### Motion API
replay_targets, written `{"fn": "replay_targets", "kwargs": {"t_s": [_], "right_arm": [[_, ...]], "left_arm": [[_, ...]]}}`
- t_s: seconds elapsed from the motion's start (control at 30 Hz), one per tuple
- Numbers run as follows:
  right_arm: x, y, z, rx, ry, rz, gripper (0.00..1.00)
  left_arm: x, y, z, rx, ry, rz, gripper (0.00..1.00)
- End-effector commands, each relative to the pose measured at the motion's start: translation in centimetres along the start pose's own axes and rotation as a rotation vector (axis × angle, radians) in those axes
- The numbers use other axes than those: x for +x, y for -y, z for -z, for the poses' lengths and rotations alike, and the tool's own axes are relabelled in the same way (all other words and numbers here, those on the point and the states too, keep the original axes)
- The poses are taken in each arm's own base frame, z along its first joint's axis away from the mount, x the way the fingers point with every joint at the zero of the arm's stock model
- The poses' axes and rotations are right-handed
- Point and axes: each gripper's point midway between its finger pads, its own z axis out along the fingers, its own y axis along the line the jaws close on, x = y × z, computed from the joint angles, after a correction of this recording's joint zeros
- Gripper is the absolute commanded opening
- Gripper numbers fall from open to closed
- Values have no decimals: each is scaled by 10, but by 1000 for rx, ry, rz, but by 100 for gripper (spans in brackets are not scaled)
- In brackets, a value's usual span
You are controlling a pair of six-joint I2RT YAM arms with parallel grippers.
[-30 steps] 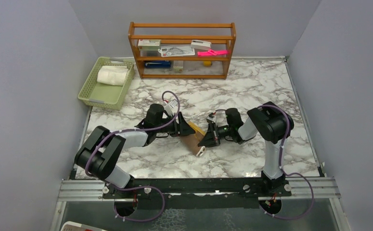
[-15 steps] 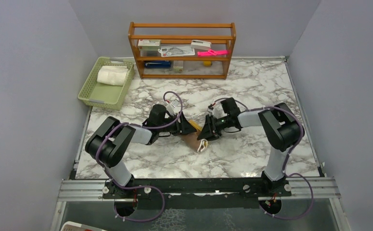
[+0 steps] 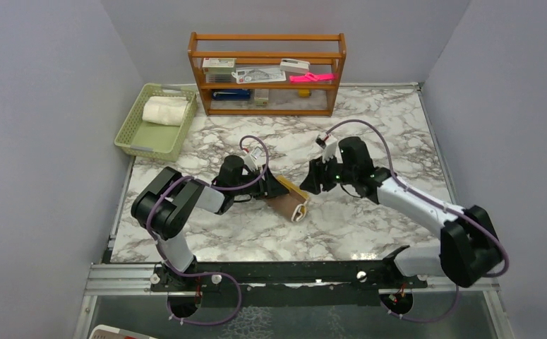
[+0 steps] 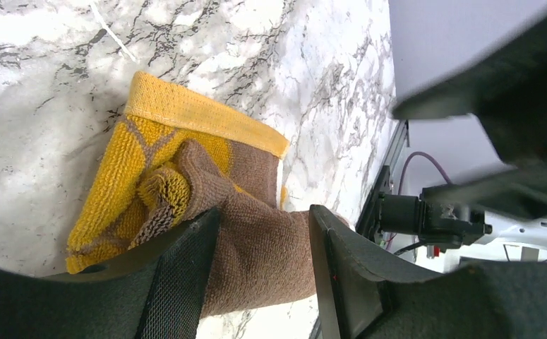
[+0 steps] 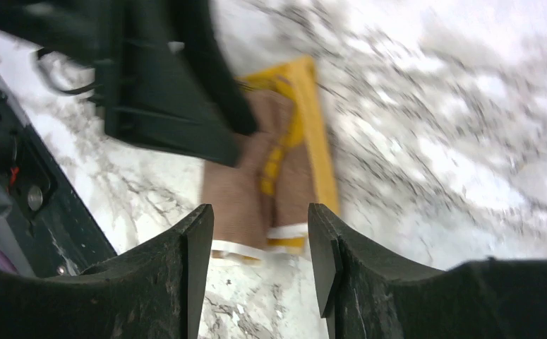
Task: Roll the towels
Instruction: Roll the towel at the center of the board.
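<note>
The marble table (image 3: 369, 120) carried two towels. One white towel (image 3: 164, 111) lay in the single green basket (image 3: 133, 146) at the far left, and one brown towel (image 3: 291, 206) lay mid-table. The left wrist view showed the left gripper (image 4: 265, 212) pinching the brown towel. The right gripper (image 5: 260, 212) hung above it, fingers spread and holding nothing.

Wooden shelf (image 3: 270, 37), tiered, at the back wall.
On the shelf: pink item (image 3: 311, 77) at right; printed sheets (image 3: 259, 74) at centre; blue object (image 3: 231, 94) on the lower tier (kind unclear).
Green slatted basket (image 3: 133, 134), just left of the shelf.
Marble-patterned table (image 3: 369, 120), under and in front of the shelf.
</note>
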Motion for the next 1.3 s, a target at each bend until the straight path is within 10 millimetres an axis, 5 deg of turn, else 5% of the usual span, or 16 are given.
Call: {"fn": "replay_targets", "kwargs": {"t_s": [0.0,0.2,0.4,0.7,1.03,1.27], "right_arm": [[-25,-27,4,67,170,328,52],[-1,-64,-13,44,108,577,52],[26,-81,-22,16,28,614,52],[61,-66,-50,80,-133,608,52],[76,-25,-66,263,-241,649,51],[86,-16,-74,295,-312,634,48]], "left_arm": [[37,-58,4,-206,-71,106,55],[40,-67,4,-240,-67,135,54],[41,-77,7,-299,-58,151,53],[39,-84,9,-360,-73,146,53],[39,-77,13,-359,-99,134,53],[25,-60,32,-341,-85,166,53]]}}
